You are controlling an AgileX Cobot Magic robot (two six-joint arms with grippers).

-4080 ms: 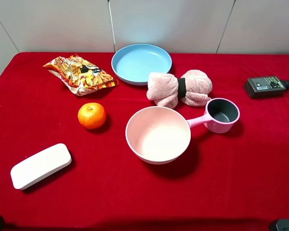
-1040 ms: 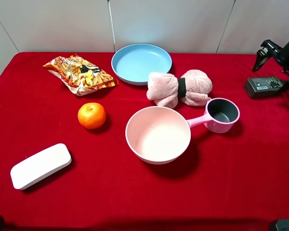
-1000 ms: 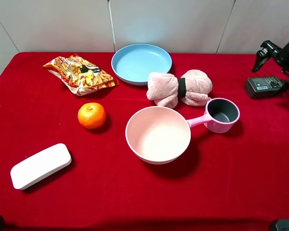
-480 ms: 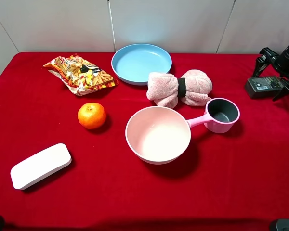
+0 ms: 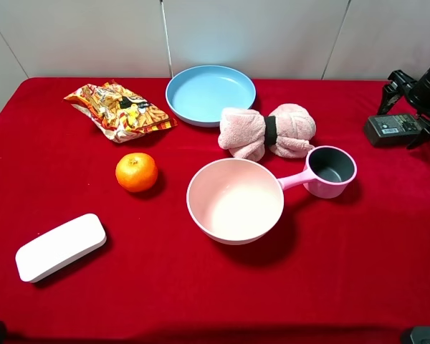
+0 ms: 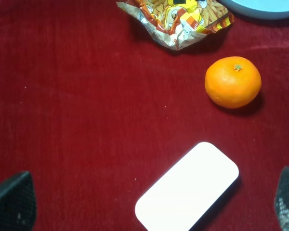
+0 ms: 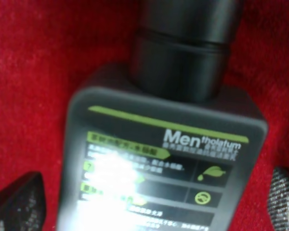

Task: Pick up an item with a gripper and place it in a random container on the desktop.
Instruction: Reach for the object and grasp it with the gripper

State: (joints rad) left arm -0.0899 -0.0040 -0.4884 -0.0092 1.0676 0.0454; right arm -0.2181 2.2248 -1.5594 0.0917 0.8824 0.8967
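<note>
Here the right fingers (image 7: 19, 204) stand apart, one on each side of the bottle (image 7: 159, 159). A strip of red cloth shows between each tip and the bottle's flank, so neither tip touches it. The bottle lies flat on the bench (image 5: 344, 279) with its label up, its dark body filling the gap between the two tips. The high view shows the same pair straddling it at the bench's far right edge.

The light-blue plate (image 5: 210, 93) sits well apart from the right fingers, far across the bench. The rolled pink towel (image 5: 267, 131) lies between the plate and those fingers. The pink handled cup (image 5: 330, 172) is nearer to them than the plate is, and its handle reaches to the rim of the pink bowl (image 5: 235, 201).

The left fingers (image 6: 12, 204) are spread wide with nothing gripped. The white case (image 6: 188, 187) lies on the cloth, seen in the gap between them and clear of both tips. The orange (image 6: 232, 82) sits farther out from them, and the snack bag (image 6: 176, 17) lies farther out again.
</note>
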